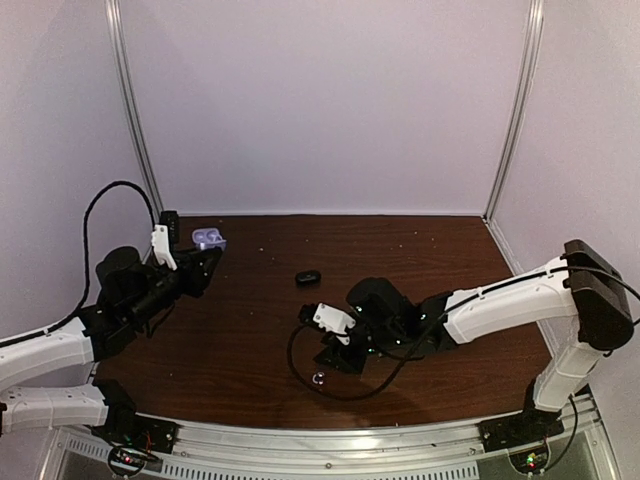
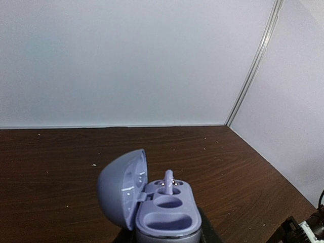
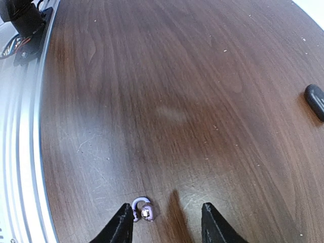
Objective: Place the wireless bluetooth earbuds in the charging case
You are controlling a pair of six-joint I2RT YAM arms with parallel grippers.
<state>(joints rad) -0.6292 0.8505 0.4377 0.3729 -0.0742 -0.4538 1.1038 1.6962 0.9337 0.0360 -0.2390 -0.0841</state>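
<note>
Overhead view comes through dim, with a lilac cast. The table point(image 1: 250, 330) reads as dark brown, and the arms' black casings lose detail against it. There's strong glare off the metal rail point(image 1: 360, 441) along the table's near edge. The frame posts point(image 1: 133, 110) lean and bend slightly, so I'm seeing lens distortion at the sides.

Left wrist view is my cleanest: soft, even light, sharp wood grain, gentle highlights on the charging case point(image 2: 152, 202) lid.

Right wrist view shows a pale sheen mid-table and the table's left edge curving hard. The right gripper point(image 3: 164, 212) is reduced to black silhouettes with a soft shadow between them. I get a pinpoint glint on the earbud point(image 3: 143, 208).
</note>
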